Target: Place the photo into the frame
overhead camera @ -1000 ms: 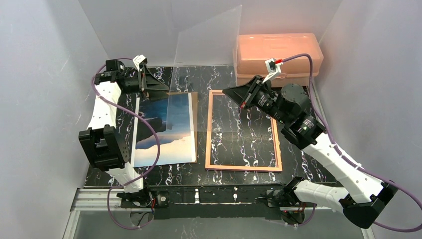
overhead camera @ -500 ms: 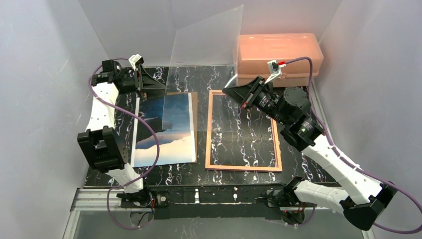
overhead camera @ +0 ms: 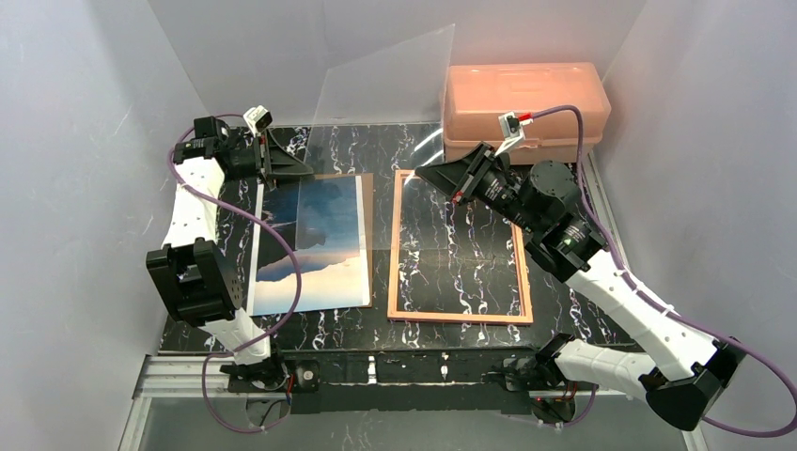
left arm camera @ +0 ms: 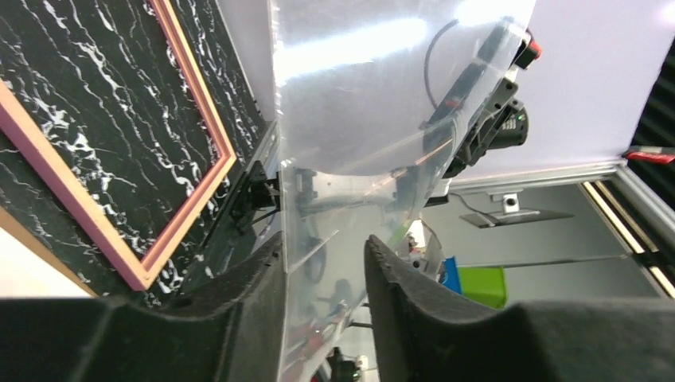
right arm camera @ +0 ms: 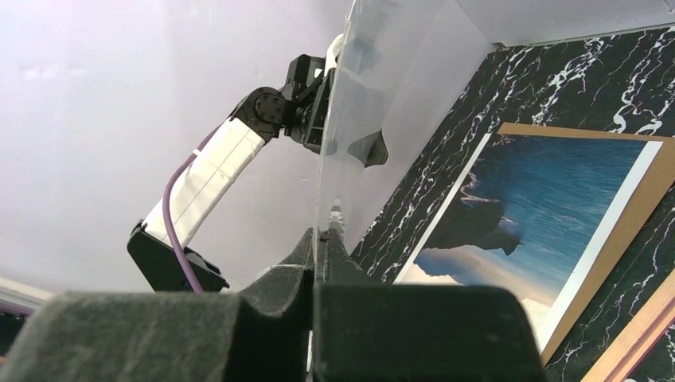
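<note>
The black marble-patterned desk [overhead camera: 554, 324] carries three things directly. A brown backing board [right arm camera: 649, 211] lies flat on its left half, with the photo [overhead camera: 310, 244] face up on it. Just beside the board, to the right, the frame [overhead camera: 461, 318] lies flat, bare desk showing inside it. A peach plastic box [overhead camera: 526, 103] stands at the far right.

No legible text, label, brand, number or sign on anything in any view.
</note>
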Available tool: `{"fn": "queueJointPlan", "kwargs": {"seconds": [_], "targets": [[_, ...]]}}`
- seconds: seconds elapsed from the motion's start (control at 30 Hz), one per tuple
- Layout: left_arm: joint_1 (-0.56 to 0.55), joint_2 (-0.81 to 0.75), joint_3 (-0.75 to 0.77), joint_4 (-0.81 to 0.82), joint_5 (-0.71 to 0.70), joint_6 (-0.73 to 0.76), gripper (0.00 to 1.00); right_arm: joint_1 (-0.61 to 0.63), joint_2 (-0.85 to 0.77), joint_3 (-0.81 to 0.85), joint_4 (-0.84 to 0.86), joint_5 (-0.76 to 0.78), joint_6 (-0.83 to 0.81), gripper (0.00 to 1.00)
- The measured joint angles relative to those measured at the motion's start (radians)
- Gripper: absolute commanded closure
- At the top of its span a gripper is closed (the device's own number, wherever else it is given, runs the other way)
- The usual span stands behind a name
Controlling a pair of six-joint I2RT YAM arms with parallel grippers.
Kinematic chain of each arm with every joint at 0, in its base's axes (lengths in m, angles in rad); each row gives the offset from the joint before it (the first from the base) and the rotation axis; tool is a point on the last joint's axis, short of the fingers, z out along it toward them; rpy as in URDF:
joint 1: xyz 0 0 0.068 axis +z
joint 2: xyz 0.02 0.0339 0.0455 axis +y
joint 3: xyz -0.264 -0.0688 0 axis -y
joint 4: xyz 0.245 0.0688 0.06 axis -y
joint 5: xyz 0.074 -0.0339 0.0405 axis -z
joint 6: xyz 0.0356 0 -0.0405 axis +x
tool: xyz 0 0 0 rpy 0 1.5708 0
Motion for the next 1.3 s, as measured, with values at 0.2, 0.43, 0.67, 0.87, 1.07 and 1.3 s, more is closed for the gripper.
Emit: {"fn": "queueJointPlan", "kwargs": {"seconds": [0.2, 0.43, 0.67, 0.87, 1.07, 1.3], "targets": [[0.008, 0.007, 0.037, -0.082, -0.011, 0.077, 0.95, -0.009, 0.0, -0.044, 0.036, -0.002, 0.023, 0.99], [0.021, 0.088, 0.174, -0.362, 0.001, 0.339, 1.0, -0.014, 0.0, -0.062, 0.011, 0.0, 0.026, 0.54], [0.021, 0.133, 0.23, -0.516, 0.008, 0.573, 1.0, -0.032, 0.056, -0.003, -0.072, -0.007, -0.014, 0.41], [0.021, 0.128, 0.228, -0.518, 0.013, 0.64, 1.0, -0.056, 0.106, 0.064, -0.115, -0.023, -0.045, 0.41], [0.021, 0.113, 0.225, -0.518, 0.011, 0.681, 1.0, -0.129, 0.106, 0.064, -0.139, -0.04, -0.058, 0.4], [0.021, 0.104, 0.225, -0.518, -0.005, 0.71, 1.0, -0.211, 0.111, 0.071, -0.148, -0.1, -0.059, 0.58]]}}
